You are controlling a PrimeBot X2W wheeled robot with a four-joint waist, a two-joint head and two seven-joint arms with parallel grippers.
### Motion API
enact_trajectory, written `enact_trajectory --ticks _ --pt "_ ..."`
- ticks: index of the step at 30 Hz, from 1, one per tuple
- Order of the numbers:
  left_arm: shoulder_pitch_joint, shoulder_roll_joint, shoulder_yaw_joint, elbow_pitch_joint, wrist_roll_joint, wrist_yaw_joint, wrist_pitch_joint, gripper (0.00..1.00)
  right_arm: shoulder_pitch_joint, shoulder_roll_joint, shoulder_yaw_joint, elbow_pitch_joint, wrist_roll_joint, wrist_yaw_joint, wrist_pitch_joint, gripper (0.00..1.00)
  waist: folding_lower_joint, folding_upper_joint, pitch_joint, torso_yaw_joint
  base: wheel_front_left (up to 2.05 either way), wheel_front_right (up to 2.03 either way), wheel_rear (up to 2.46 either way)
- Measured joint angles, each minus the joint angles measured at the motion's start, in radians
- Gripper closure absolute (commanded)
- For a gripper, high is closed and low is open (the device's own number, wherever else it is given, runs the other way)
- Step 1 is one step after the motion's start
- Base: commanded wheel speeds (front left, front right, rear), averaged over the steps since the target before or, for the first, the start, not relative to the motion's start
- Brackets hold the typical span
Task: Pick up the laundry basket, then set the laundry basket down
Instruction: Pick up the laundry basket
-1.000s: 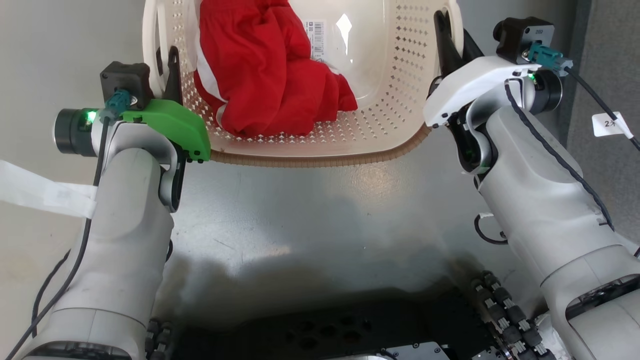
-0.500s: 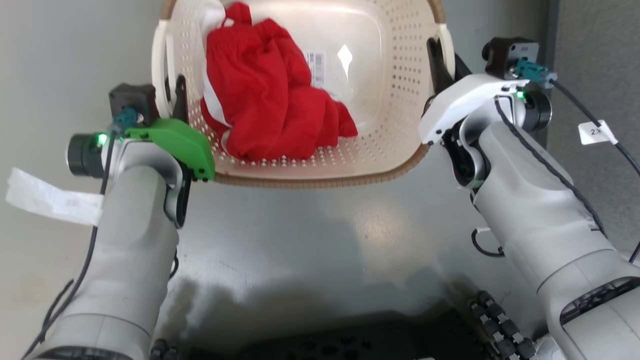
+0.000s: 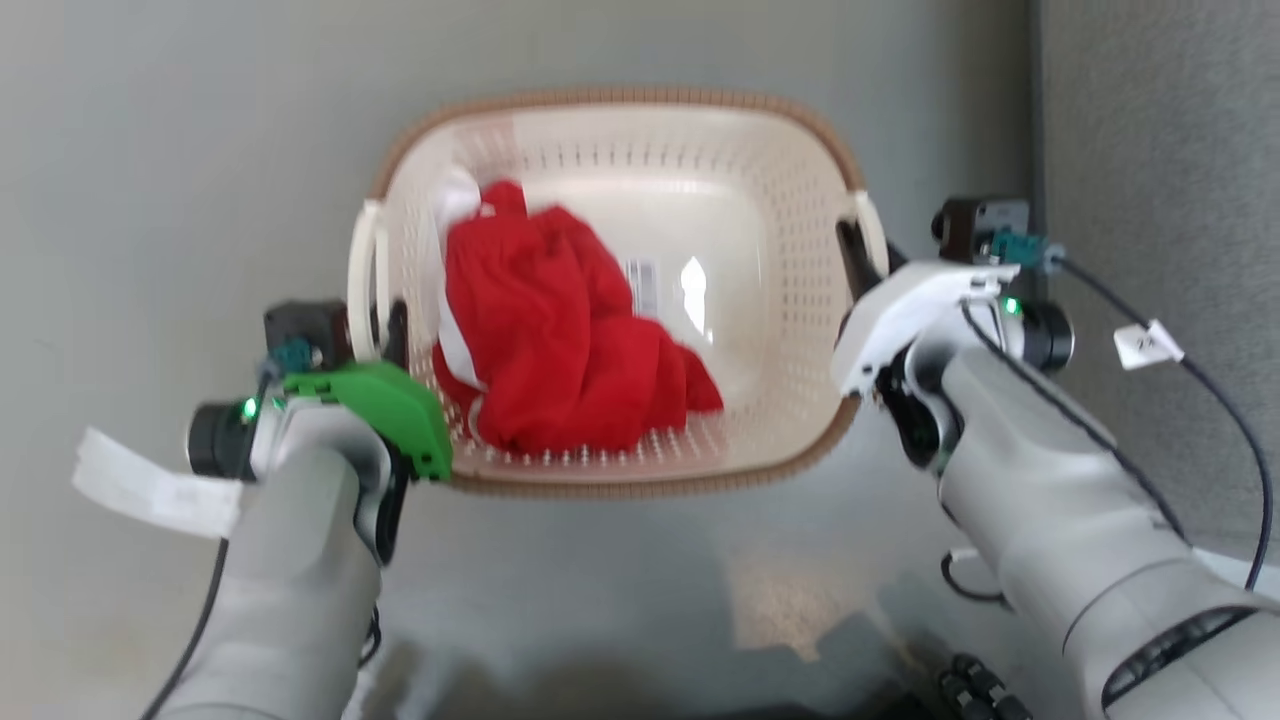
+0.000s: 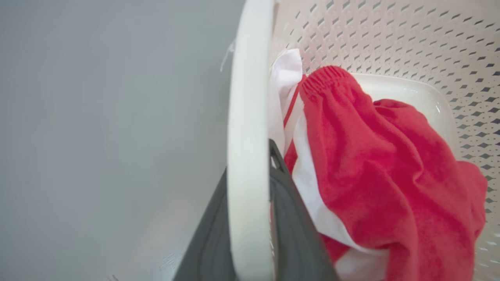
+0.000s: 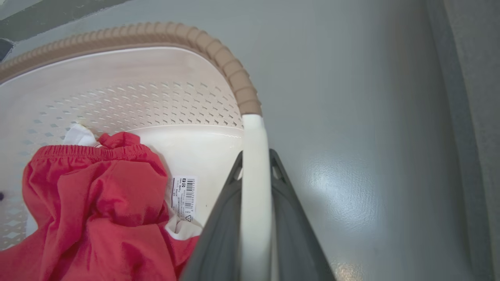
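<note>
basket over grey floor, whether touching unclear | left claw clamps left handle; right claw clamps right handle | judged stiff, light plastic; cloth sits left, may tilt; hold handle middles

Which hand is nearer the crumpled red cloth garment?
Left. The left hand grips the white loop handle beside the red garment; right hand grips the opposite handle, across the basket.

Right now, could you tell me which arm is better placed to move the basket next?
Neither alone: the left jaws clamp the basket by its left handle, the right jaws by its right handle. With a grip each side, both arms should move it together.
</note>
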Motion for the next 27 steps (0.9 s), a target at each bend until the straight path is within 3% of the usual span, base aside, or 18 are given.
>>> enact_trajectory --ticks 27 --pt "0.222 -0.009 -0.109 0.13 -0.165 -0.03 0.075 1.0 0.257 0.015 0.138 0.066 0.145 0.017 0.1 1.0 -0.0001 0.0 -0.385 0.023 0.0 0.0 0.0"
